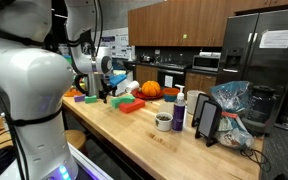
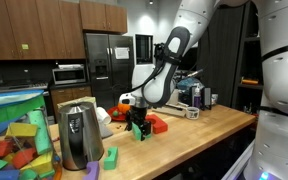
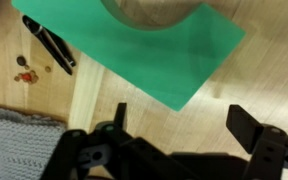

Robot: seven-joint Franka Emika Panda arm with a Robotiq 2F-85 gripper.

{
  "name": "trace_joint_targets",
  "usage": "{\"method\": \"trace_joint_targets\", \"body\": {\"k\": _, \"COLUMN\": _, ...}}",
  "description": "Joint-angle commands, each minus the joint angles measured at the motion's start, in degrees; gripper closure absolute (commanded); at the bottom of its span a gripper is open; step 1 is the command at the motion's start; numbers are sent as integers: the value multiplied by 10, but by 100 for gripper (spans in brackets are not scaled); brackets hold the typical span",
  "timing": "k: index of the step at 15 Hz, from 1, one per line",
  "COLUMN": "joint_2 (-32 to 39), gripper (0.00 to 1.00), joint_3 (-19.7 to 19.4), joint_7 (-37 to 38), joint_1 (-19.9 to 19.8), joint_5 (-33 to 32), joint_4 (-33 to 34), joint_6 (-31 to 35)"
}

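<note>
My gripper is open and hangs just above the wooden countertop with nothing between its fingers. In the wrist view a flat green block lies just beyond the fingertips, with a round notch in its far edge. Both exterior views show the gripper low over the counter. A green block lies at one side of it and a red block at the other. An orange pumpkin-like object sits behind them.
A black pen-like object and a grey cloth lie to the left in the wrist view. A purple bottle, a small cup, a propped tablet and a plastic bag stand further along. A steel kettle and a bin of coloured blocks are nearby.
</note>
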Motion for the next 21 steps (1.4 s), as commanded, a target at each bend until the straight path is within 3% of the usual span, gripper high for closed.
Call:
{"method": "trace_joint_targets", "body": {"k": 1, "joint_2": 11, "gripper": 0, "joint_3": 12, "joint_7": 3, "joint_1": -20, "joint_5": -2, "joint_4": 2, "joint_6": 10}}
{"method": "trace_joint_targets", "body": {"k": 13, "joint_2": -2, "gripper": 0, "joint_3": -16, "joint_7": 26, "joint_1": -23, "joint_5": -55, "joint_4": -2, "joint_6": 10}}
{"method": "trace_joint_targets", "body": {"k": 21, "joint_2": 16, "gripper": 0, "joint_3": -5, "joint_7": 25, "joint_1": -28, "joint_5": -53, "joint_4": 5, "joint_6": 9}}
